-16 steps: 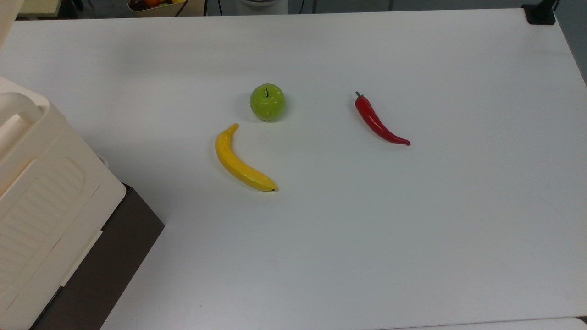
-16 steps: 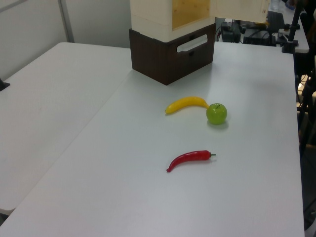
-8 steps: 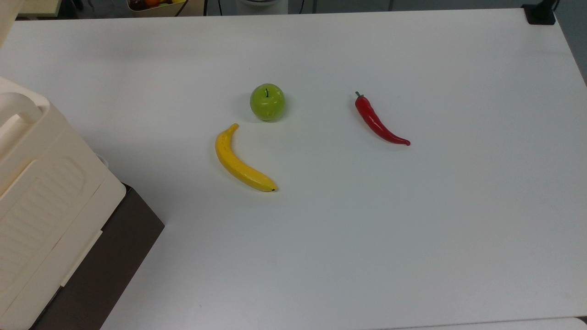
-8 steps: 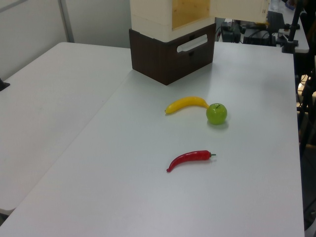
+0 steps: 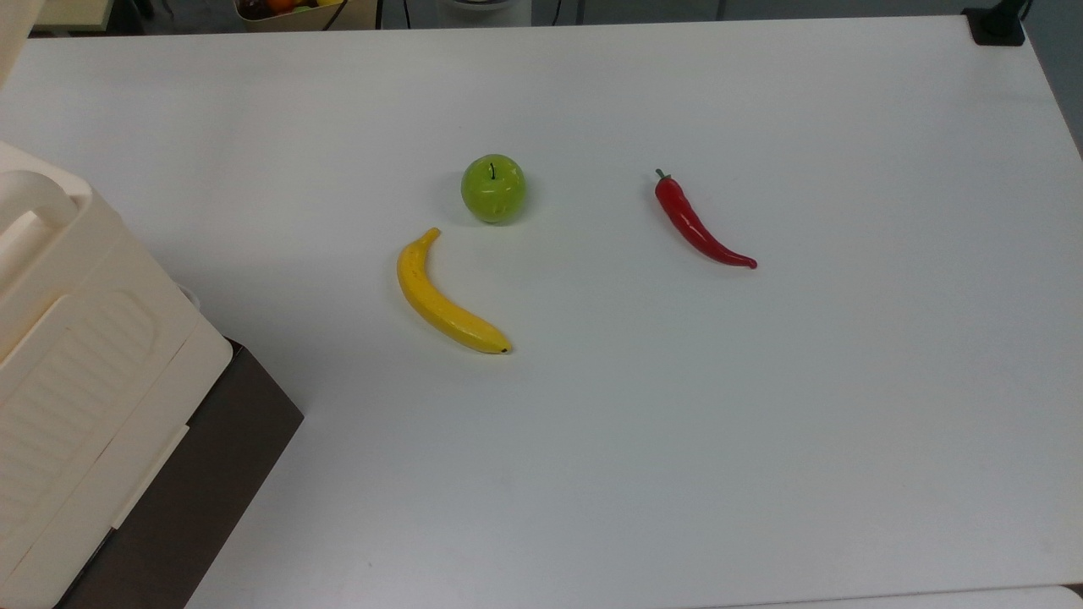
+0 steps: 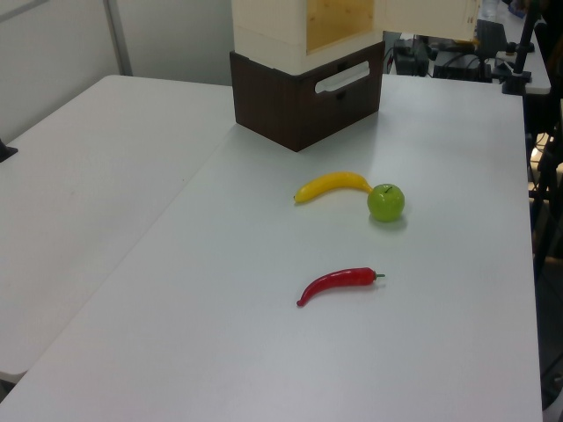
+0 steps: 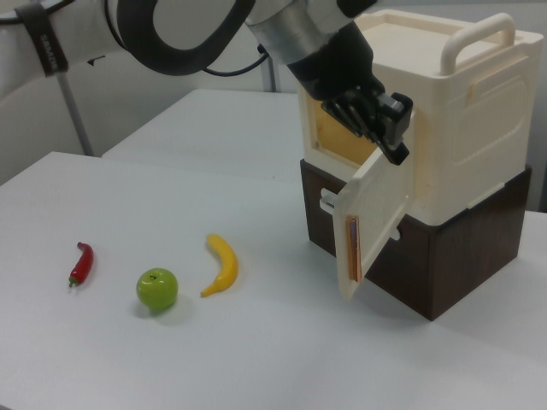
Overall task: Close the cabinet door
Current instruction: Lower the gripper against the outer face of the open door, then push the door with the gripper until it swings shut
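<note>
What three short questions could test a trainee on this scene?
1. True or false: the door of the cabinet is shut.
2. Choose one. In the right view, where is the pincer? A: by the door's upper edge. B: down on the table. C: above the cabinet's handle.
3. In the right view, which fruit lies nearest the cabinet?

Key:
1. False. The door stands open, swung outward.
2. A.
3. The banana.
</note>
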### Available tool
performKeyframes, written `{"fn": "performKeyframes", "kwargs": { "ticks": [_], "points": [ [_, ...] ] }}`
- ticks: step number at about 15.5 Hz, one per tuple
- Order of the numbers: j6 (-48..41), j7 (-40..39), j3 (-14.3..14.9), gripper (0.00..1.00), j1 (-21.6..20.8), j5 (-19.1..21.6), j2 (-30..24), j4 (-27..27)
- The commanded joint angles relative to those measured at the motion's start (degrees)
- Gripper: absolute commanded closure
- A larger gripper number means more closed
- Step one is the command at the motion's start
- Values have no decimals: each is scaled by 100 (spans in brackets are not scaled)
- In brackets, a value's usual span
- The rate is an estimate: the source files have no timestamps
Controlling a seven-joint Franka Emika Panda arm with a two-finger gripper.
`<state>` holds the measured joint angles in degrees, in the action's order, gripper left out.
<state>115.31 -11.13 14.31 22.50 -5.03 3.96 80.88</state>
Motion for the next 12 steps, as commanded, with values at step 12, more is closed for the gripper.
{"fn": "performKeyframes", "kwargs": {
  "ticks": [12],
  "points": [
    [-254,-135,-122,100,-263,810,8,271]
  ]
}}
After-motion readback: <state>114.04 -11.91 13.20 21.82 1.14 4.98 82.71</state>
